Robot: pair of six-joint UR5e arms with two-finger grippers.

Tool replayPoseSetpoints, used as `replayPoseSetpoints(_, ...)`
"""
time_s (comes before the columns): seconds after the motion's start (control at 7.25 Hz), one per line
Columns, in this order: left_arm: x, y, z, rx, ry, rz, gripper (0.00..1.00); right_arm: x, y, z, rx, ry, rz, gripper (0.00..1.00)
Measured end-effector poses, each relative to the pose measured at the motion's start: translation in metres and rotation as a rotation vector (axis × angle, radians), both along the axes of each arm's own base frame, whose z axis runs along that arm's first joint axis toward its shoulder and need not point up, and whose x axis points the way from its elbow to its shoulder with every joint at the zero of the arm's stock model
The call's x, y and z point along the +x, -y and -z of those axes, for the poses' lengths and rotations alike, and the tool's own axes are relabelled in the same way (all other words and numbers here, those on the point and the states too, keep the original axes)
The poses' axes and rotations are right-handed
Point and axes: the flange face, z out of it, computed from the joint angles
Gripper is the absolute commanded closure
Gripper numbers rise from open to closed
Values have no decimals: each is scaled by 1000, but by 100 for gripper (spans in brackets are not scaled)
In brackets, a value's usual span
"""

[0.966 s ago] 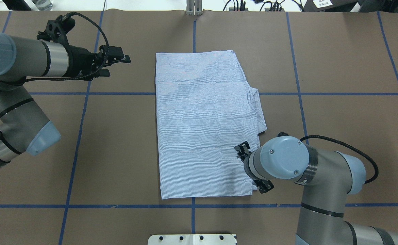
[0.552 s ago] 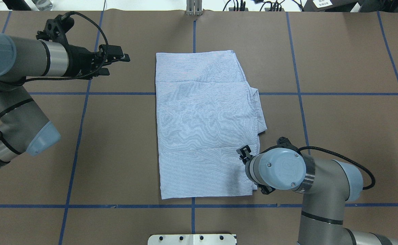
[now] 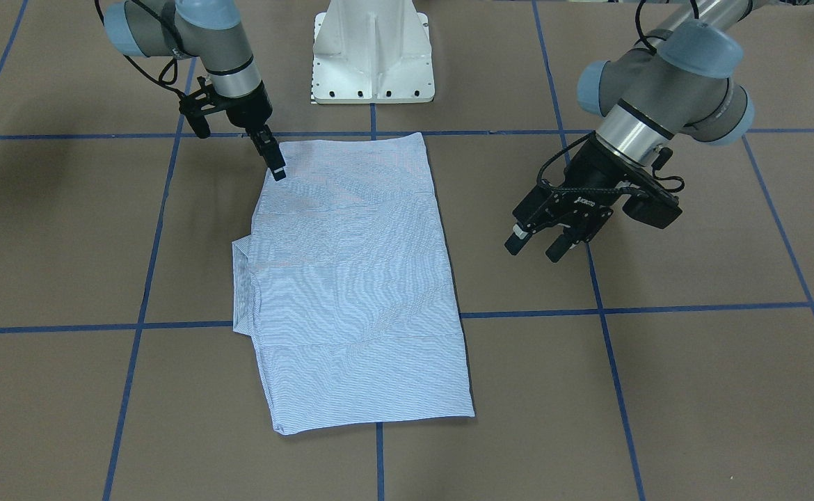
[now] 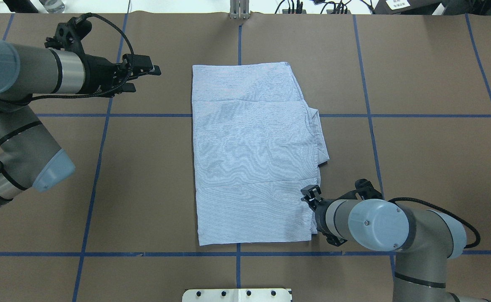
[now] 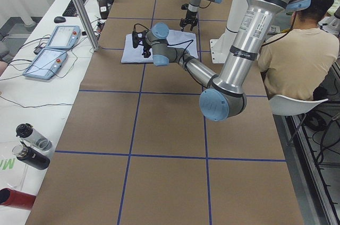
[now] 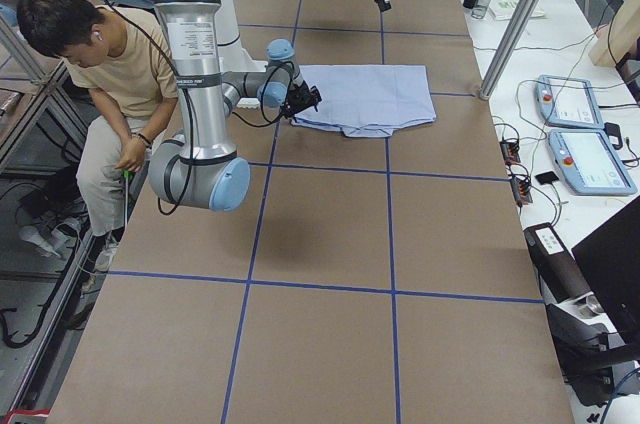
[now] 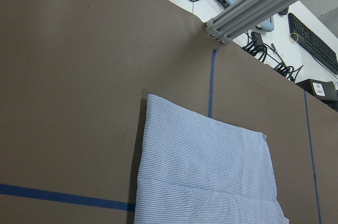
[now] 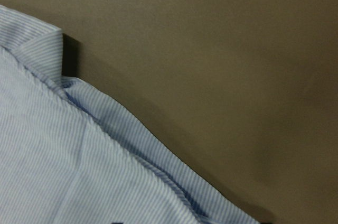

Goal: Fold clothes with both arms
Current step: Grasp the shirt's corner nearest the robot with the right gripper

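Swung outward and lower since a second ago, the right arm's wrist now leans in from the side, while the left arm has hardly stirred; nearest the robot, the right end effector [image 3: 273, 161] points down at the near right corner of the shirt [image 4: 249, 155], touching it or just above, and its fingers are parted; I'd guess it is there to take that corner for a lengthwise fold; the shirt itself lies flat in the middle of the desk [image 4: 417, 147], already narrowed to a long rectangle, with one flap of cloth [image 4: 319, 138] poking out along its right edge, which might snag or spoil a neat fold; farther off, the left end effector [image 4: 147, 79] hangs with fingers apart, holding nothing, well clear of the far left corner; beyond stands an aluminium post [image 4: 239, 10], nothing blocking either reach.
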Motion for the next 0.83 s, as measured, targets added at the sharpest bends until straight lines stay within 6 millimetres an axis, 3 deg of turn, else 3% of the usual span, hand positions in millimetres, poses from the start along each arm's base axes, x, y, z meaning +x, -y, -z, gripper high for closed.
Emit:
replayPoseSetpoints(0.28, -1, 0, 0, 0, 0, 1, 1, -12, -21, -4, 6, -7, 31, 11)
replayPoseSetpoints(0.41, -1, 0, 0, 0, 0, 1, 1, -15, -26, -6, 6, -15, 39, 17)
replayPoseSetpoints(0.83, -1, 1, -1, -1, 1, 2, 1, -20, -29, -8, 9, -33, 46, 21)
